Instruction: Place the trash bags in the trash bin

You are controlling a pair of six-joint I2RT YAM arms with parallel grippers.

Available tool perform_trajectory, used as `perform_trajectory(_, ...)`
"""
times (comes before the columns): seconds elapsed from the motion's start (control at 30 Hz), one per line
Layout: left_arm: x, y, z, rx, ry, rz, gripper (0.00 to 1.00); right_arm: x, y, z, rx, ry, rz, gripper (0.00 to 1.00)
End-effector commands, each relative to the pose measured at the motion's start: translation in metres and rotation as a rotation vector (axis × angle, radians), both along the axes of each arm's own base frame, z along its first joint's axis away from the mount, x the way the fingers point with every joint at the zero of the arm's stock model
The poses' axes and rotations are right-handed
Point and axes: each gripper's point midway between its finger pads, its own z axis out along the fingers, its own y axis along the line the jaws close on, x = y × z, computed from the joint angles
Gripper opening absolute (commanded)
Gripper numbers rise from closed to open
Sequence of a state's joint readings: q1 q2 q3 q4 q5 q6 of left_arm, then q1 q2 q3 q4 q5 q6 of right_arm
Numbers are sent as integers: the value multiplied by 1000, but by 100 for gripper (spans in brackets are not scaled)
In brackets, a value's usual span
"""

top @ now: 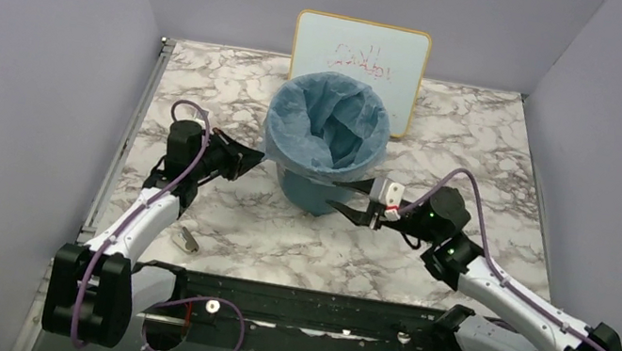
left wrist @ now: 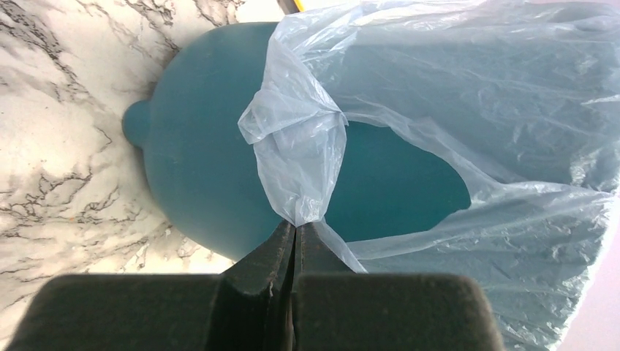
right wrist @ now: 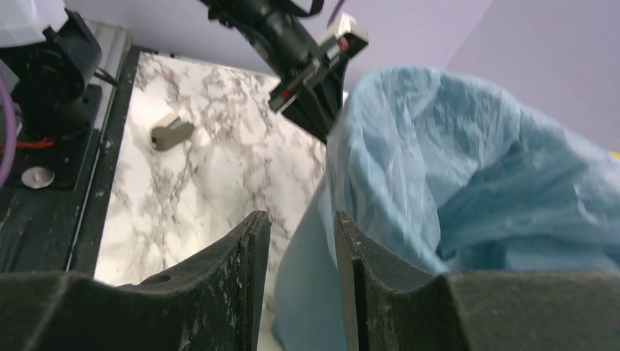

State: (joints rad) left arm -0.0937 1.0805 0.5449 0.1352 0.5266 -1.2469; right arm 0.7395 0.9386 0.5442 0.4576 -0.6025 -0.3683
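Toward the far edge of the worktop (top: 214, 217), about midway between its left and right edges: the trash bin (top: 309, 192) stands upright, just in front of a whiteboard (top: 361, 55) propped at the far edge.
Bag location: the trash bag (top: 327, 126) already lines the bin, its mouth folded over the rim and its body sagging into the cavity.
Bag material: thin, crinkly, translucent film; I judge it very light, fully limp and likely slippery between hard fingers. It will stretch or tear if pulled sharply against the rim.
Bin material: stiff moulded plastic with tapered sides; I judge it light enough to slide or tip if the film is dragged sideways.
Left pincer (left wrist: 295, 230): closed on a gathered fold of the bag at the bin's left side, the film bunched into a thin rope where the fingers meet. The grip looks secure.
Right pincer (right wrist: 301, 241): fingers slightly apart, at the bin's near-right side, with the bin wall and hanging film showing between them. I cannot tell whether the fingers touch either one; nothing is clamped.
Recommended hold: take the film where it is bunched or folded double, as under my left pincer, not a single flat layer. Pull down along the wall, not outward.
Bracing: my right pincer is placed to steady the bin wall or take the opposite hem.
Stray object: a small grey item (top: 188, 239) lies near the near-left corner of the worktop, well apart from the bin.
Risk: overstretching the rim fold; lifting the bin with the film.
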Motion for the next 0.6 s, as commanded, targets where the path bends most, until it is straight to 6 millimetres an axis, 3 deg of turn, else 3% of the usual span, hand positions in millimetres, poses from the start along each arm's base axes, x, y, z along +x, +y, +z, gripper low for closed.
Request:
perform_trajectory(0.0,1,2,-10,25,-17,1,0,-7,31,24,23,-77,98,43)
perform_trajectory(0.1,2,2,-11,29,-18,-2,0,-5,51,24,2,-134,111,43)
perform_trajectory(0.23,3,2,-9,23,-22,4,0,9,61,19,16,-194,25,43)
perform_trajectory(0.33,4,3,-8,10,-20,20,0,34,56,6,25,-214,-120,44)
perform_trajectory(0.43,3,4,-6,9,-26,25,0,63,38,-5,32,-232,-313,47)
perform_trajectory(0.5,2,5,-3,18,-41,23,9,80,26,-18,9,-195,-432,47)
perform_trajectory(0.57,0,7,2,32,-69,30,36,89,20,-42,-76,-154,-485,48)
